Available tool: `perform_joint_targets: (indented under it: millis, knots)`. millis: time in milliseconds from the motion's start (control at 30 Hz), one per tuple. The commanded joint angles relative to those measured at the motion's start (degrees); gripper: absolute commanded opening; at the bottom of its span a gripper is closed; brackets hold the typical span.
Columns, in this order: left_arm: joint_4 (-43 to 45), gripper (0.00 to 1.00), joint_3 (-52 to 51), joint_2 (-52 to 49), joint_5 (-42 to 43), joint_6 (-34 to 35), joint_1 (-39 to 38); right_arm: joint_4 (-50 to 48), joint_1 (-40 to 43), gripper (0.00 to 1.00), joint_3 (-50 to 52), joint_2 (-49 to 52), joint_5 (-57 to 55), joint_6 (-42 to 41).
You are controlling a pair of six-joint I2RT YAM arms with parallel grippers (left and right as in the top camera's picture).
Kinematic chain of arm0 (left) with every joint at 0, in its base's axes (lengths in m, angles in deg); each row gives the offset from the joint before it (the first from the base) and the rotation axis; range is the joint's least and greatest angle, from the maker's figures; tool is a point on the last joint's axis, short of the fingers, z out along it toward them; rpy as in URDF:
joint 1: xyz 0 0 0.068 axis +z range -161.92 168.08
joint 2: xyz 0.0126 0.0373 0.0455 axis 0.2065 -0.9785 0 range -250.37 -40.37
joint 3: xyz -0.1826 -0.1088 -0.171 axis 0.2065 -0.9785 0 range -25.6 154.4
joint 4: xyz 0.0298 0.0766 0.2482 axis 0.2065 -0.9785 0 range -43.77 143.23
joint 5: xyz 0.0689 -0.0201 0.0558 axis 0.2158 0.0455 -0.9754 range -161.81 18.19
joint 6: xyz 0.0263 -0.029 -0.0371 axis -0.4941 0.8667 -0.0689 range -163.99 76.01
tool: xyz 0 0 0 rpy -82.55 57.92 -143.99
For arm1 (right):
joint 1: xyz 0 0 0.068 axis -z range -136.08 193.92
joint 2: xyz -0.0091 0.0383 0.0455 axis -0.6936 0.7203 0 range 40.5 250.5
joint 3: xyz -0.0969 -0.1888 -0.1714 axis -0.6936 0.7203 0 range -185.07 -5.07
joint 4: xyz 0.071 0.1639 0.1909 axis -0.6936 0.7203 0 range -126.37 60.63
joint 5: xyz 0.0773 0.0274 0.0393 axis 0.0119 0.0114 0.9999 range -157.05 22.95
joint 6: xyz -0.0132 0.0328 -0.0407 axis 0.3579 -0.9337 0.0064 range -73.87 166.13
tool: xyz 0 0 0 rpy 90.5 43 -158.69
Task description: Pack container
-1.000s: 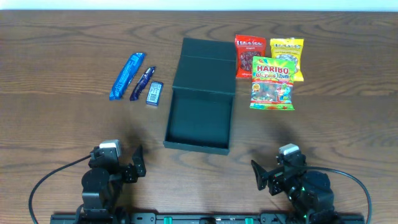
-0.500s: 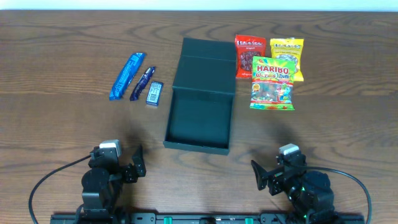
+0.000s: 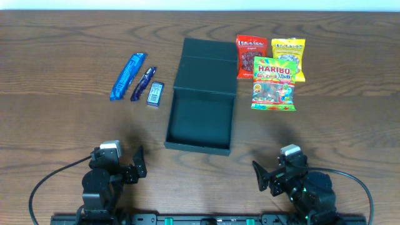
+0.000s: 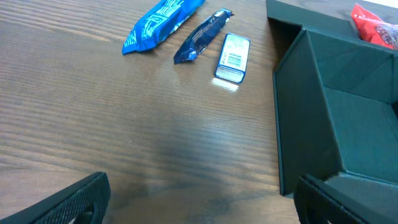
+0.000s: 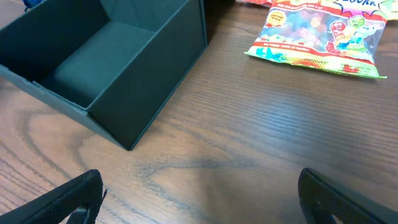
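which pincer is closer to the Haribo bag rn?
Right. The right pincer sits nearly straight in front of the Haribo bag; the left pincer is on the far side of the container.

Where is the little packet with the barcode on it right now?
In the overhead view the small barcode packet lies left of the open container, just right of the dark blue bar.

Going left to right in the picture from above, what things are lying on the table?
long bright blue wrapped bar, small dark blue wrapped bar, little blue-and-white packet, dark teal-green rectangular container, red snack bag, colourful Haribo gummy bag, yellow snack bag
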Motion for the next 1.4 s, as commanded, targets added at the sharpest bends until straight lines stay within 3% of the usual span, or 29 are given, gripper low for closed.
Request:
perform_joint_targets:
  millis: [0,700,867,1167,1367]
  knots:
    - [0.2,0.95,-0.6,0.4,-0.9,0.2,0.4,0.0,-0.5,0.99,0.3,-0.5,-0.4,-0.3]
    - [0.2,0.95,-0.6,0.4,-0.9,0.2,0.4,-2.2,-0.5,0.99,0.3,-0.5,2.8,-2.3]
    - [0.2,0.95,-0.6,0.4,-0.9,0.2,0.4,-7.6,-0.5,0.99,0.3,-0.5,6.3,-12.9]
    - [0.2,0.95,-0.6,0.4,-0.9,0.2,0.4,-13.0,-0.5,0.99,0.3,-0.5,7.0,-41.3]
    - [0.2,0.95,-0.6,0.4,-0.9,0.2,0.4,-13.0,-0.5,0.99,0.3,-0.5,11.0,-46.0]
